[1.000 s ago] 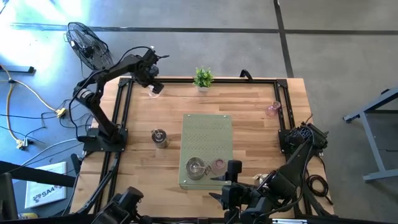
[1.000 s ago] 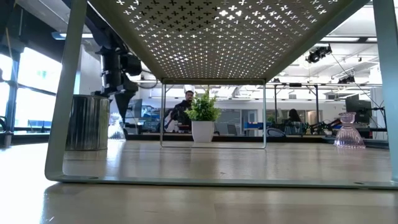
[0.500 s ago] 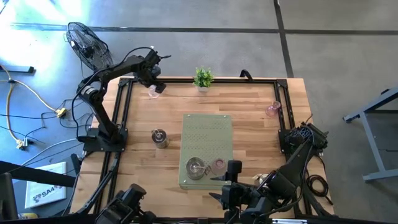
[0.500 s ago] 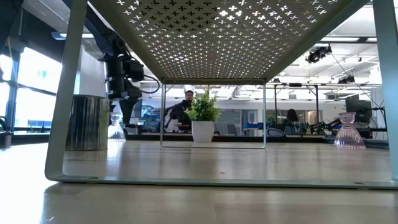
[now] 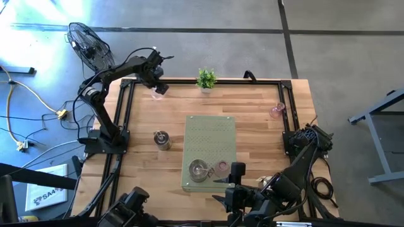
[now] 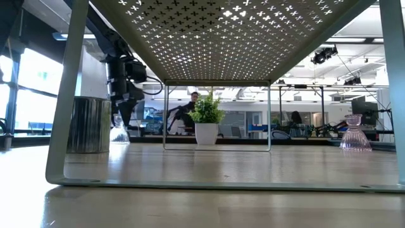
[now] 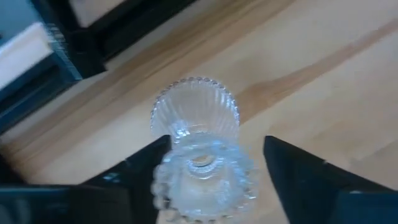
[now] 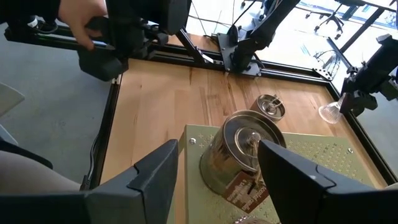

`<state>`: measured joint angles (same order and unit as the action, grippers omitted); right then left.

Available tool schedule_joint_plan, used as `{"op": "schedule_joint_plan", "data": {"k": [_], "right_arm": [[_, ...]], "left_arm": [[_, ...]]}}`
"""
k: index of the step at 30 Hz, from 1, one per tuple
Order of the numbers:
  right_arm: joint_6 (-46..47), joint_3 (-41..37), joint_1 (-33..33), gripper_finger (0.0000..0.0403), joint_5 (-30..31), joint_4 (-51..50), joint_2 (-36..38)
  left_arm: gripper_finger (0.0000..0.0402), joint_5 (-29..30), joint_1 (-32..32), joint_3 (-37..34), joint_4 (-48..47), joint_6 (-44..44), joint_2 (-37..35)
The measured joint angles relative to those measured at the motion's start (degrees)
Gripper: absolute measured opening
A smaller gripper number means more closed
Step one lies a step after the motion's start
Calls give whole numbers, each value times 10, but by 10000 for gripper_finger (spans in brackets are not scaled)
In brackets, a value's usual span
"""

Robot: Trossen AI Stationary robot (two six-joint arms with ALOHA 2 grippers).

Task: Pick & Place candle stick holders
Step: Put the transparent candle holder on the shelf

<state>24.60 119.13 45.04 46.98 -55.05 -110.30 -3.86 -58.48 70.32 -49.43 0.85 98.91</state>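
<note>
A clear ribbed glass holder [image 7: 196, 118] stands on the table at its far left corner [image 5: 156, 93]. My left gripper [image 7: 211, 146] is open above it, one finger on each side of its beaded top, pointing down [image 6: 124, 111]. My right gripper [image 8: 217, 162] is open and empty by the near end of a green perforated stand [image 5: 210, 135]. A silver holder [image 5: 198, 170] and a pink glass holder [image 5: 221, 167] stand on that stand. Another silver holder [image 5: 162, 140] stands on the table left of it. A second pink holder [image 5: 276, 111] stands at the right edge.
A small green potted plant [image 5: 206, 79] stands at the far edge. Black frame rails [image 5: 126, 113] run along the table's left, far and right sides. The stand's top spans the low view [image 6: 228, 38], with bare wood below it and around it.
My left gripper has gone down a little over the clear glass holder, shifted slightly toward the table's right, and then kept still. The holder has stayed where it was.
</note>
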Motion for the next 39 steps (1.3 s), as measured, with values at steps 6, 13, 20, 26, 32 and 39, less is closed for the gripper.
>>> {"op": "schedule_joint_plan", "data": {"k": [6, 13, 20, 26, 32, 39], "right_arm": [[0, 0, 0, 216, 0, 0, 0], [0, 0, 0, 216, -1, 0, 0], [0, 0, 0, 216, -2, 0, 0], [0, 0, 0, 216, 0, 0, 0], [0, 0, 0, 216, 5, 0, 0], [0, 0, 0, 216, 26, 0, 0]], "left_arm": [[157, -13, 0, 0, -2, 2, 0], [157, -11, 3, 0, -2, 15, 0], [157, 21, 12, 0, -9, 25, -28], [159, 40, 13, 0, -27, 34, -96], [161, 40, 17, 0, -69, 40, -184], [158, 43, 59, 0, -82, 49, -304]]}}
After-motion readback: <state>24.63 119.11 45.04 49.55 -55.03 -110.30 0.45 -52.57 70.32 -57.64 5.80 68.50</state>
